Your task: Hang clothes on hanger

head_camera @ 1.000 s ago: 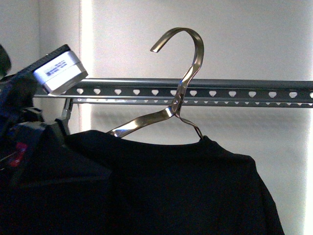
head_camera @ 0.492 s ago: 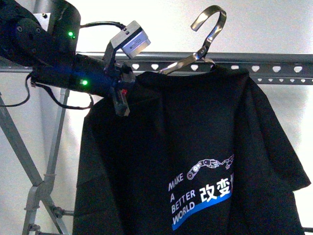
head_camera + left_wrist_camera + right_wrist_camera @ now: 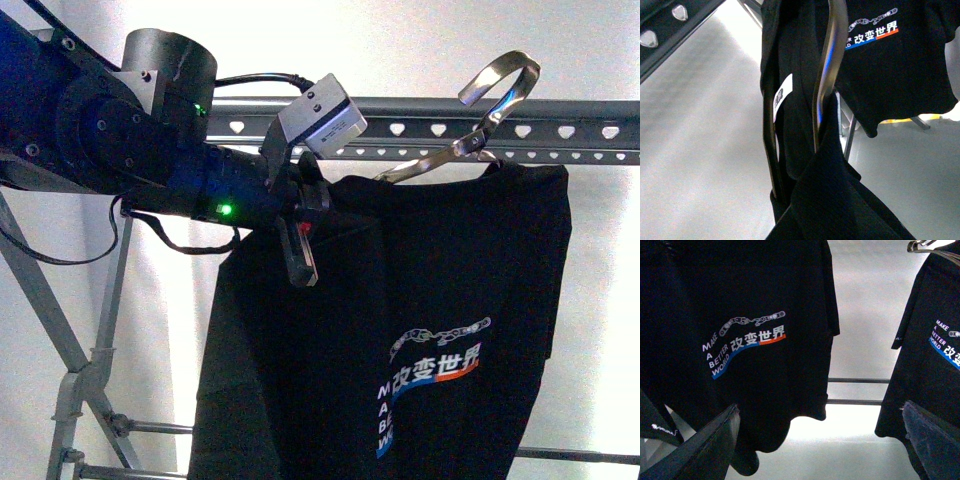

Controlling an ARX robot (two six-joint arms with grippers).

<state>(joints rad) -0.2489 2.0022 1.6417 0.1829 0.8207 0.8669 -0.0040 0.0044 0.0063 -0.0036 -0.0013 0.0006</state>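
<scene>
The black T-shirt (image 3: 440, 300), with white text, Chinese characters and a blue-and-red stripe, hangs on a silver metal hanger (image 3: 497, 88). The hanger's hook overlaps the top edge of the perforated grey rail (image 3: 580, 130); I cannot tell whether it rests on it. My left gripper (image 3: 300, 225) is shut on the hanger's left shoulder, with shirt fabric over it. In the left wrist view the hanger's bars (image 3: 826, 75) and the shirt (image 3: 890, 60) show, and fabric hides the jaws. My right gripper (image 3: 820, 440) is open and empty, below and in front of the shirt (image 3: 740, 340).
A second black T-shirt of the same print (image 3: 935, 360) hangs on its own hanger (image 3: 927, 246) to the right in the right wrist view. Grey rack legs and crossbars (image 3: 80, 380) stand at the lower left. Horizontal bars (image 3: 857, 390) run behind the shirts.
My left arm has carried the hanger and shirt to the right. The hook now overlaps the rail instead of standing above it, and the shirt's print has turned more edge-on.
</scene>
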